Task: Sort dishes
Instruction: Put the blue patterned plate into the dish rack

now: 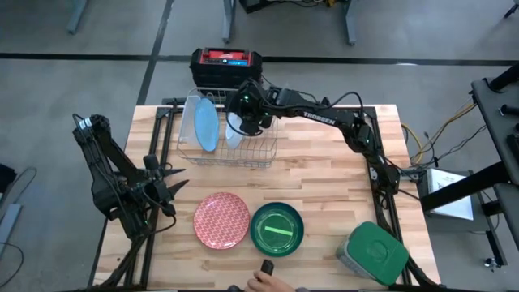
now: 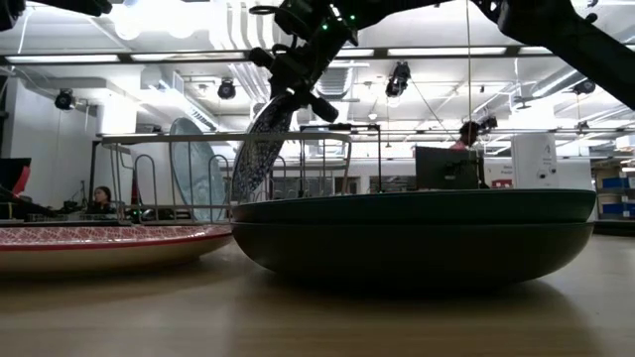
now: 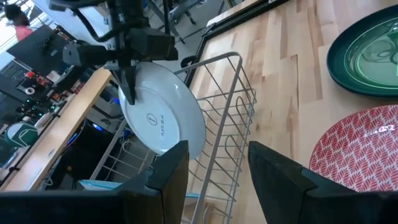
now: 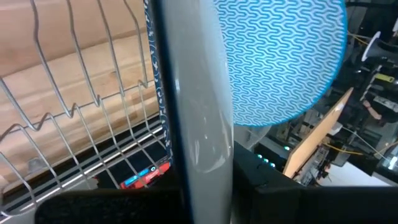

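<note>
Right pincer [image 1: 241, 122] is over the wire metal rack [image 1: 259, 151], pinching the rim of a white round plate with a blue patterned face [image 3: 163, 115]; the plate is held on edge, tilted, its lower part inside the rack. Can't tell if it touches the wires yet.

Just beside that pincer, a light blue round plate with a wavy pattern [image 1: 206, 126] stands on edge in the rack, with a pale translucent piece [image 1: 190, 120] next to it at the rack's end.

Left pincer [image 1: 173, 188] hovers high over the wooden surface [image 1: 324, 174], fingers [image 3: 173, 168] spread partway, holding nothing. The rack is well ahead of it; a reddish patterned round plate [image 1: 221, 220] lies flat just beside it, and a dark green round bowl with a lime green inside [image 1: 276, 228] sits touching or nearly touching that plate on the far side.

Square grey container with green lid [image 1: 372, 253] is at the surface corner, well apart from both pincers. A person's hand [image 1: 263, 280] shows at the near edge, by the green bowl.
</note>
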You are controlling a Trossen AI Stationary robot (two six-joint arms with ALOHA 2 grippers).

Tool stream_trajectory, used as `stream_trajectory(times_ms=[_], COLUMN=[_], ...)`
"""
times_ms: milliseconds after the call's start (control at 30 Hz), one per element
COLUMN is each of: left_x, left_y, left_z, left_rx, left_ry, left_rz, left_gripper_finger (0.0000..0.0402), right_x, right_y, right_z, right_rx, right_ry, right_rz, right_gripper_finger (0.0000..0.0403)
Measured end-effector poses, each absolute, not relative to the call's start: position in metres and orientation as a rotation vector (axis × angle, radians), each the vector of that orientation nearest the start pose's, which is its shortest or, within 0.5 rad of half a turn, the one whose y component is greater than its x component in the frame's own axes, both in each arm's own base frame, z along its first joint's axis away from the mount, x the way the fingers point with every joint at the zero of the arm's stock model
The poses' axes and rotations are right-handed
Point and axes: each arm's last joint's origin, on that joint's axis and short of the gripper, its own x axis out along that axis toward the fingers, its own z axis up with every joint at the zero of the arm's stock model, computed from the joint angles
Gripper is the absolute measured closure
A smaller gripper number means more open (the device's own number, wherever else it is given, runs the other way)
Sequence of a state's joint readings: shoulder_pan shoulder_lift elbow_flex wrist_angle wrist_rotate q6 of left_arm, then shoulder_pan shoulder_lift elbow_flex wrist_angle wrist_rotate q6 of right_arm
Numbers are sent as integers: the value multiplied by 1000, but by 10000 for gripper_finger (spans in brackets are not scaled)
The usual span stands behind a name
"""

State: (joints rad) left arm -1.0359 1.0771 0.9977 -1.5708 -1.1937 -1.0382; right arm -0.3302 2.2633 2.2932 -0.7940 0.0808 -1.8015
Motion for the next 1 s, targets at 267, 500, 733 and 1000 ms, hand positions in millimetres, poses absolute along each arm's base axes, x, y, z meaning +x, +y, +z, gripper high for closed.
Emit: stream_trajectory(times_ms=[267, 500, 733, 1000], left_x=[93, 93, 93, 93], left_y=[-105, -105, -105, -105], left_z=[298, 298, 298, 298], left_rx=[489, 489, 489, 489], left_ry=[523, 523, 523, 522], left_rz=[426, 426, 426, 426], left_gripper_finger=[246, 245, 245, 245], right_x=[480, 484, 485, 486], right_y=[-167, -168, -168, -168], right_z=[295, 283, 280, 277], right_rx=[-1623, -1626, -1624, -1624], right_ry=[875, 888, 889, 890], right_rz=[425, 457, 463, 466], right_gripper_finger=[381, 381, 381, 381])
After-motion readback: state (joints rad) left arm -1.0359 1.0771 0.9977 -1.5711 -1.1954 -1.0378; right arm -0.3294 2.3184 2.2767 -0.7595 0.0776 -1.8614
